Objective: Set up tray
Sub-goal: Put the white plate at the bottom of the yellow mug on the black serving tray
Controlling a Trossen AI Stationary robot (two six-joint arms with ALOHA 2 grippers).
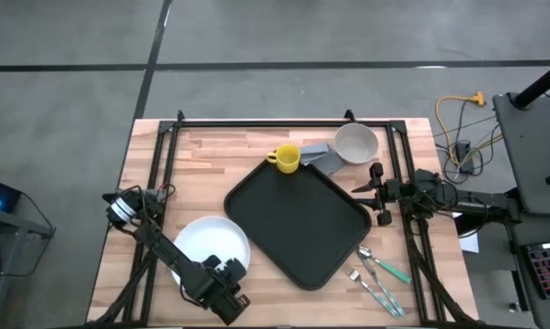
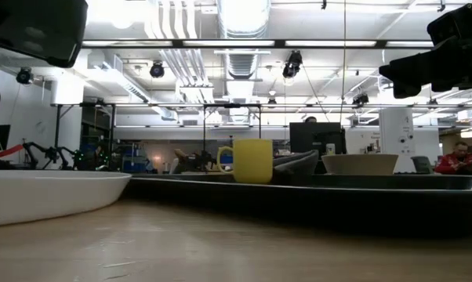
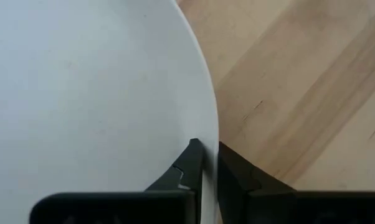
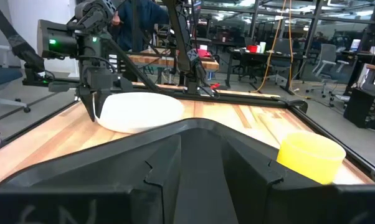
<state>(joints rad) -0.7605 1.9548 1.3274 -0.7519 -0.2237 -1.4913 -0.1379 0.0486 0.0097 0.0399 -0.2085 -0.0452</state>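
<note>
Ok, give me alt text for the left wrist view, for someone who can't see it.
The left gripper is closed on the rim of the white plate, one dark finger on each side of the edge. Bare wooden table lies beyond the plate.

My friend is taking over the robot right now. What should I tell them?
Left gripper: shut on the plate rim, near the table's front left.
Right gripper: above the tray's right edge; its fingers are part open, holding nothing.
Tray: mid-table, turned at an angle, only the cup on it.
Cloth and bowl sit behind the tray; cutlery lies front right.
Done: plate gripped.
Left: everything but the cup still has to go on the tray.
</note>
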